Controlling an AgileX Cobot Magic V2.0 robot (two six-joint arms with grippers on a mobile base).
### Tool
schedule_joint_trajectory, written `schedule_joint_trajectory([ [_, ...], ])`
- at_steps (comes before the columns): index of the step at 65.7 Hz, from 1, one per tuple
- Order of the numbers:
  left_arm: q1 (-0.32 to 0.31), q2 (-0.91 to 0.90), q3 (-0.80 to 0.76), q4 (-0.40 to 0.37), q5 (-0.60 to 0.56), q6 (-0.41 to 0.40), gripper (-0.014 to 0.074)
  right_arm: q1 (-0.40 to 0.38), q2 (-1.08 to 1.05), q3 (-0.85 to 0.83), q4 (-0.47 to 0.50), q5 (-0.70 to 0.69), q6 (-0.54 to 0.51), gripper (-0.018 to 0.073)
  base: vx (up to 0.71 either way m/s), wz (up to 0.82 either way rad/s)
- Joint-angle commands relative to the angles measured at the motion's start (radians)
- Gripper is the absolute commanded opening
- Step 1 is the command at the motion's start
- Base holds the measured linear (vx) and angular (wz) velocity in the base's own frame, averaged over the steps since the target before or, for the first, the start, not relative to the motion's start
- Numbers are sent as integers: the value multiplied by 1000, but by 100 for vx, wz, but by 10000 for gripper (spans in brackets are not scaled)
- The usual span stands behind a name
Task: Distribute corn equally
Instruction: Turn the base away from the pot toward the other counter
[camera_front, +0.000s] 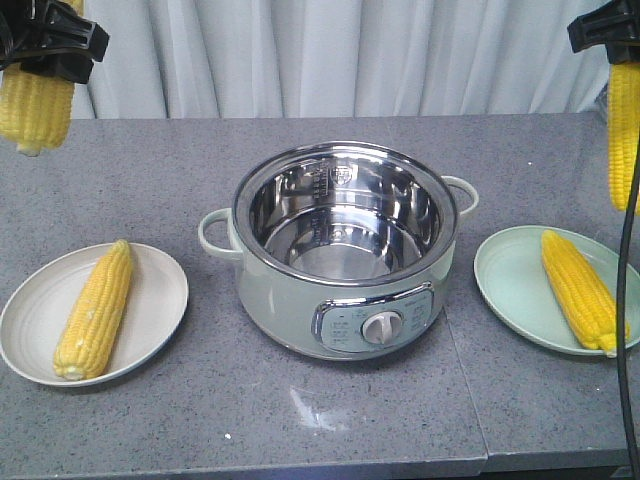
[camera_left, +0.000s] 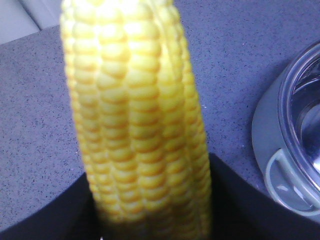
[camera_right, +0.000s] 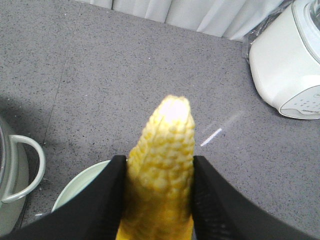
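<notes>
The pot (camera_front: 290, 310) blocks the middle, corn (camera_front: 95, 310) lies across both plates (camera_front: 155, 290); the table (camera_front: 300, 420) is open in front.

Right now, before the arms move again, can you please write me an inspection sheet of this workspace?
Surface: grey speckled table, one seam toward the right.
Job's things: four cobs. The left-plate cob lies on the white plate, the right-plate cob on the green plate. The left held cob and the right held cob hang in the air.
Clutter: empty cooking pot in the middle; white appliance at the far right.
Grippers: left pincer shut on the left held cob; right pincer shut on the right held cob.
Cables: black cable hanging in front of the green plate.
Surroundings: pale curtain behind the table.
</notes>
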Motion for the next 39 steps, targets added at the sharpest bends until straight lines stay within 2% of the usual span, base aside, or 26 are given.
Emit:
schedule_joint_trajectory([
  [1, -1, -37, -29, 6, -40, -11, 220, -5, -40, -29, -30, -58, 2, 223, 0, 0],
  [39, -1, -37, -29, 6, -40, -11, 220, -5, -40, -29, -30, -58, 2, 223, 0, 0],
])
